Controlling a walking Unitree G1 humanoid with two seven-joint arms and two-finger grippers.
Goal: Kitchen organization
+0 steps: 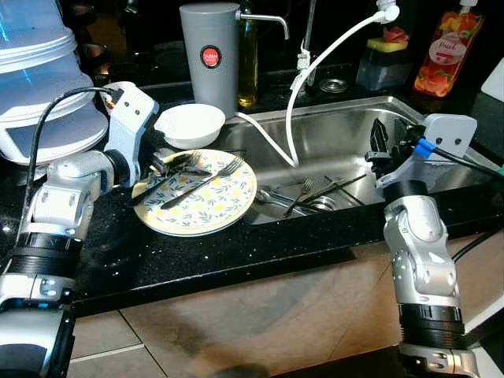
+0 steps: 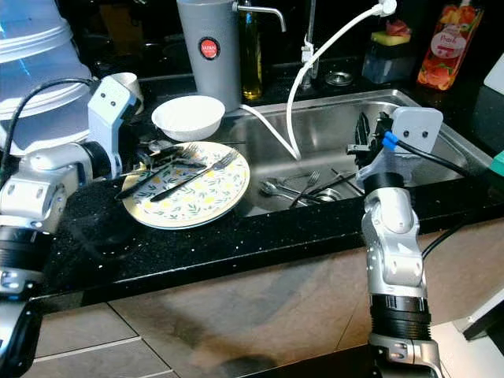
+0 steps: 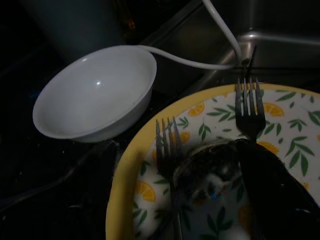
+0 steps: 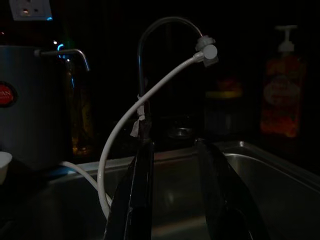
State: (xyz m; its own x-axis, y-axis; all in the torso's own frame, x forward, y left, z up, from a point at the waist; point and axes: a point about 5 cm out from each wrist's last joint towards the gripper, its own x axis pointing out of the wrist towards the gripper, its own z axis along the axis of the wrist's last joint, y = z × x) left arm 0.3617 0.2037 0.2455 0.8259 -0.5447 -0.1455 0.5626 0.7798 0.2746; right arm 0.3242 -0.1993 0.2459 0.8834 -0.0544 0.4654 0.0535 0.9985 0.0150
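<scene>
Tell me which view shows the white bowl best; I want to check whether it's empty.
The left wrist view: the bowl is close, its bare inside in sight, beside the plate. Both eye views show it whole but smaller, between the plate and the grey canister. The right wrist view catches just a sliver at the picture's edge.

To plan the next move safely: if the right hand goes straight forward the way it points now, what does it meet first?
Probably the thin white hose tied to the dark curved tap behind the steel sink; the right hand is open; depth unclear.
</scene>
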